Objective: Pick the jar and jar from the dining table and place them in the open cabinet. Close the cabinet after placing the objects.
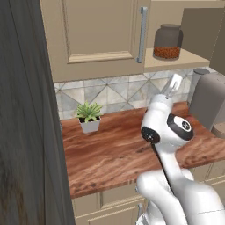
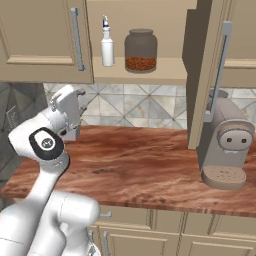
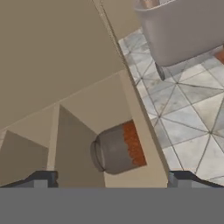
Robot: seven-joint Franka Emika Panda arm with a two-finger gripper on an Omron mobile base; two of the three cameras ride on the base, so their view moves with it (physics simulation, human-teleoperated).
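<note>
A squat glass jar (image 1: pixel 167 42) with a dark lid and reddish-brown grains stands on the shelf of the open cabinet (image 2: pixel 150 75). The right base view has the jar (image 2: pixel 140 50) beside a white spray bottle (image 2: pixel 107 47). In the rolled hand view the jar (image 3: pixel 117 148) appears sideways. My gripper (image 1: pixel 173 85) (image 2: pixel 75 100) (image 3: pixel 112 180) is open and empty. It is raised over the counter, below and in front of the shelf, pointing at the jar and apart from it. The cabinet's right door (image 2: pixel 207 75) stands swung open. The dining table is out of view.
A wood-grain counter (image 2: pixel 145 165) runs under the cabinet, with a tiled backsplash behind. A coffee machine (image 2: pixel 227 150) sits under the open door, and a small potted plant (image 1: pixel 89 116) is at the left. A dark tall panel (image 1: pixel 26 132) borders the left.
</note>
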